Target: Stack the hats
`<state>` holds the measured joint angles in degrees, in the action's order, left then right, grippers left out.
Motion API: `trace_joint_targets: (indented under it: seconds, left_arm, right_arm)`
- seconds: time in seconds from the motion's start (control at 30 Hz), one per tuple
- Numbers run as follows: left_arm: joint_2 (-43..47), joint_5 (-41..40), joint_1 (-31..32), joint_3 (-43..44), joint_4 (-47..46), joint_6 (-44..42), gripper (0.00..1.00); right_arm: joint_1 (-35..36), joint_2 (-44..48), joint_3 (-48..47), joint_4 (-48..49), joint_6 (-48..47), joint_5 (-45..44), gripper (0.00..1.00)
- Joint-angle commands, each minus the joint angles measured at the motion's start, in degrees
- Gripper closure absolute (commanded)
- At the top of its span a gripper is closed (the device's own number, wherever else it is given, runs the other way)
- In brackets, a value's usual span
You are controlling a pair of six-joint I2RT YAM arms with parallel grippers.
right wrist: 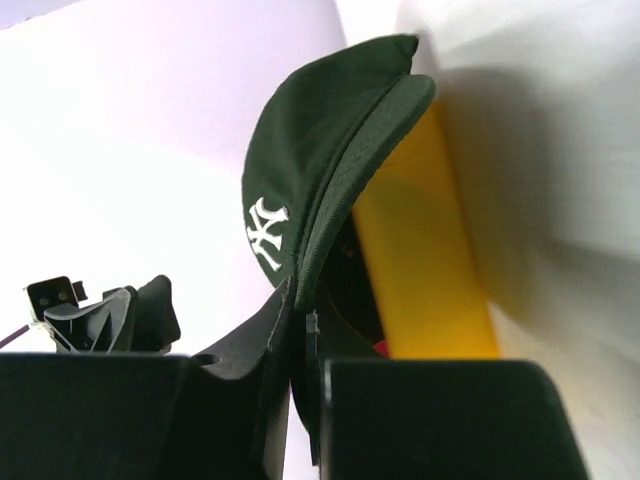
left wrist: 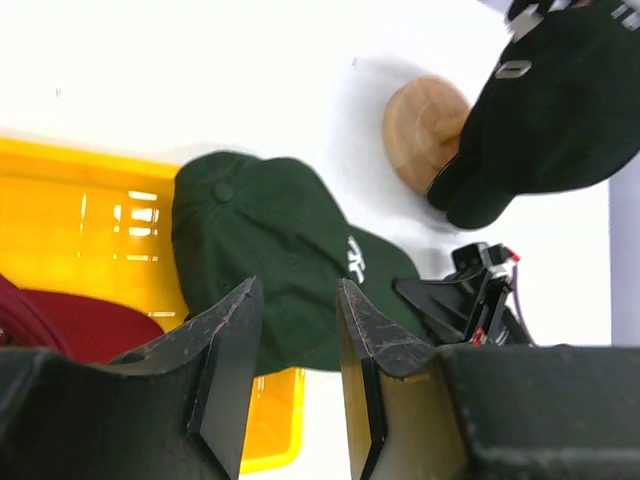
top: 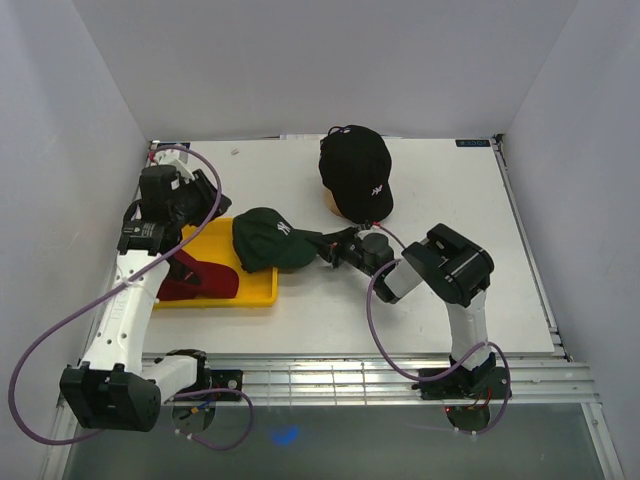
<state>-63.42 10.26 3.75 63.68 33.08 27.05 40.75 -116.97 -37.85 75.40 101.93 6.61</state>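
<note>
Gripping the green cap (top: 262, 238) by its brim, centre frame.
It is being pinched tight by the right gripper (right wrist: 298, 305); a slow, level lift is being advised.

Overhead: bright, even light; faint, soft-edged shadows on the white bench (top: 430, 190).
Left wrist: bench blown out to glare; black hat (left wrist: 560, 110) lost surface detail.
Right wrist: background overexposed; dark green hat (right wrist: 300, 170) sharp, yellow tray (right wrist: 425, 260) blurred, grey shadow at far right.
</note>
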Motion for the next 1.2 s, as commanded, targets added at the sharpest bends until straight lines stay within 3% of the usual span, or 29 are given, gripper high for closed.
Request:
trace_joint_targets:
  seconds: [0.0,0.5,0.7,0.97,1.17]
  left_arm:
    - [1.5,-1.9,-0.2,6.5,2.2,0.5,0.54]
    - [2.5,-4.9,-0.1,20.9,6.2,3.3,0.53]
    - [3.7,-4.3,-0.2,26.1,5.9,4.6,0.53]
    - [3.0,1.9,-0.1,27.1,3.7,5.6,0.52]
    - [2.9,2.5,0.8,26.3,3.6,5.3,0.52]
  right_arm:
    - [1.1,4.7,-4.5,13.0,1.8,0.9,0.92]
    - [-0.2,12.5,-22.7,-3.2,-2.2,2.7,0.92]
    - [-7.9,15.0,-29.6,-12.0,-4.5,4.3,0.92]
    - [-16.7,14.9,-36.9,-13.7,-1.6,4.0,0.92]
    - [-21.9,17.1,-35.4,-17.6,-2.1,0.3,0.92]
